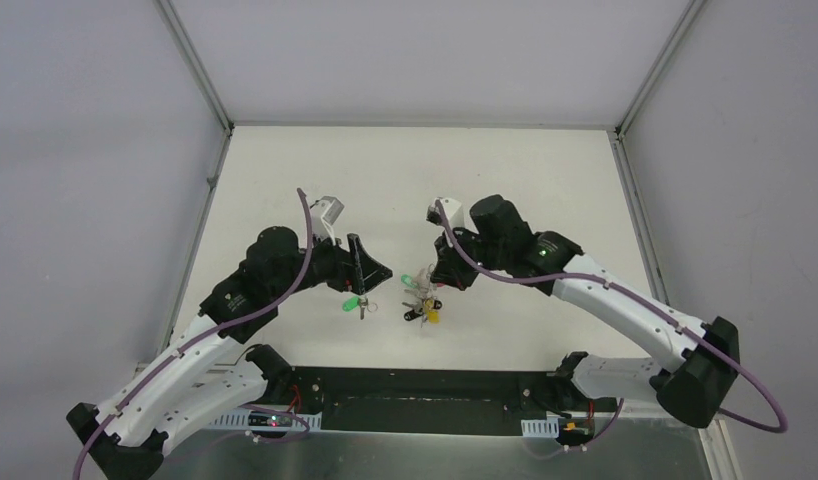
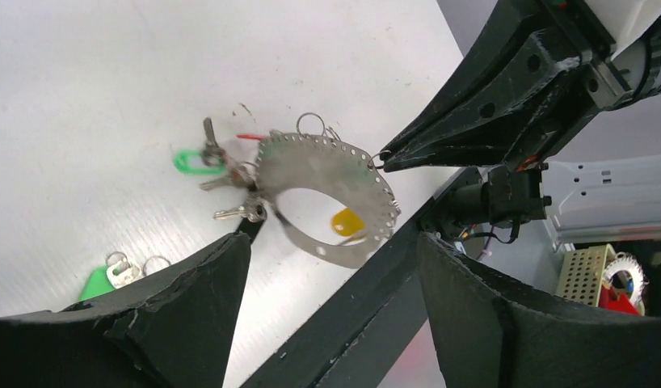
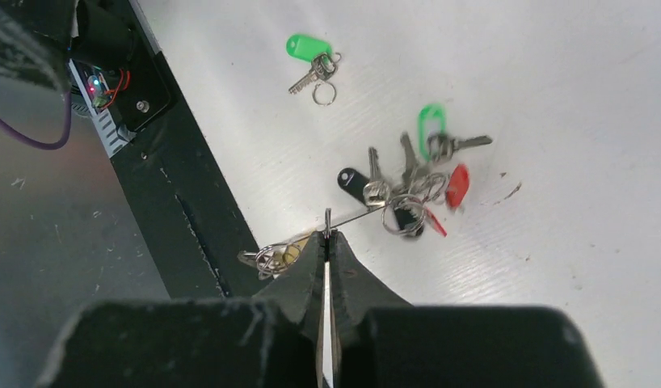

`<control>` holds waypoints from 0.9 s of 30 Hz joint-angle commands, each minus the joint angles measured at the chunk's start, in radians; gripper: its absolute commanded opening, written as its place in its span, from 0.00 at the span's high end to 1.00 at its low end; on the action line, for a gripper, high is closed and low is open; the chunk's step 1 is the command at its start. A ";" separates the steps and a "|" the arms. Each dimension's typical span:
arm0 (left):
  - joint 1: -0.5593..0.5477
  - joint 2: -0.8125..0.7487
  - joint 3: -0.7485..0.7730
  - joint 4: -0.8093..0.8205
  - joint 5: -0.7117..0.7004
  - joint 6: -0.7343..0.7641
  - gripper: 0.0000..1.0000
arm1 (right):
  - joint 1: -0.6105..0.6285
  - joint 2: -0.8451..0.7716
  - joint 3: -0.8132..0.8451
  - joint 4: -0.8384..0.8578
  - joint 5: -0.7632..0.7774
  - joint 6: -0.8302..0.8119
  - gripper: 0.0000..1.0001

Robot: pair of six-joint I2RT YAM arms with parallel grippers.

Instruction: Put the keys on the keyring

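Pinching the rim of the large grey metal keyring (image 2: 327, 166) in the clenched right gripper (image 3: 327, 238), holding it raised, probably presenting it for threading. Hovering the left gripper (image 2: 334, 239), spread wide and empty, beside the raised ring, likely lining up a grip on it.

No text, label, brand or number is legible anywhere.
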 commanded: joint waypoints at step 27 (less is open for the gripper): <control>0.006 -0.030 -0.054 0.393 0.445 0.568 0.55 | 0.001 -0.184 -0.067 0.454 -0.472 -0.173 1.00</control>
